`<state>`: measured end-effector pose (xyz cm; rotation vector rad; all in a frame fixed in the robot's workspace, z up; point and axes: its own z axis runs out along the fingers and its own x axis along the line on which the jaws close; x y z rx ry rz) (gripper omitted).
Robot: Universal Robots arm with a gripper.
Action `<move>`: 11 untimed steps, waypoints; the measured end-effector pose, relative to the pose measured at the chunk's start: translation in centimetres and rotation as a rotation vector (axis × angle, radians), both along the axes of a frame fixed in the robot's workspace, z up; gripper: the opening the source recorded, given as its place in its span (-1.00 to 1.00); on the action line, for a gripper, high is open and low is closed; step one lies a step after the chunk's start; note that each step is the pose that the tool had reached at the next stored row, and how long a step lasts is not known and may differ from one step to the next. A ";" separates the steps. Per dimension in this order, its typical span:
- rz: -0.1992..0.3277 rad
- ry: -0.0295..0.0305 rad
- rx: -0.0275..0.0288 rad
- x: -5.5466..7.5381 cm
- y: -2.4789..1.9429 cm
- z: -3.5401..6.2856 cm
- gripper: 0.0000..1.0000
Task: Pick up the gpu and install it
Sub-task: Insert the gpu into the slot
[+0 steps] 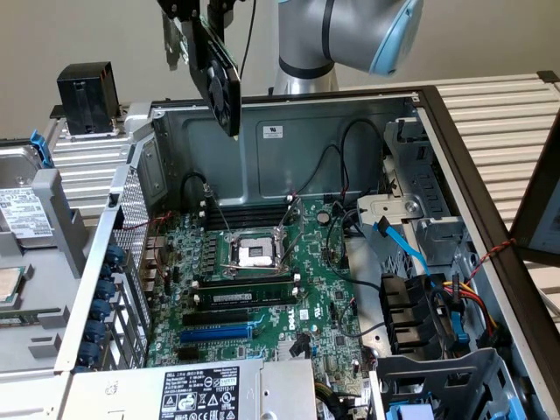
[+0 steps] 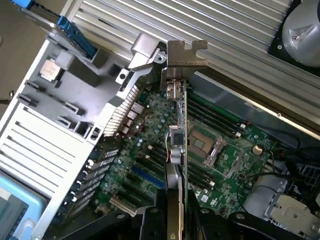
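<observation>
Black is seen on the gpu [image 1: 220, 77] shroud. The motherboard [image 1: 262, 302] is coloured green, one expansion slot [image 1: 214, 332] blue. The SATA cable [image 1: 404, 247] is light blue, the chassis wall [image 1: 289, 153] grey, the power supply label [image 1: 197, 392] black with white print.

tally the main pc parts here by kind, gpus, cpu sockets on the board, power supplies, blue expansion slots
gpu: 1
cpu socket: 1
power supply: 1
blue expansion slot: 1
total: 4
</observation>
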<state>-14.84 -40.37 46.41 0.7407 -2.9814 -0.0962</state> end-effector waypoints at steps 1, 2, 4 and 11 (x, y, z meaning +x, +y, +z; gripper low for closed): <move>0.019 -0.0002 0.0001 0.0 0.00 -0.01 -0.46; 0.036 -0.0003 0.0000 0.0 0.00 -0.01 -0.46; 0.074 -0.0006 0.0000 0.0 0.00 -0.02 -0.46; 0.201 -0.0017 0.0000 0.0 0.00 -0.05 -0.46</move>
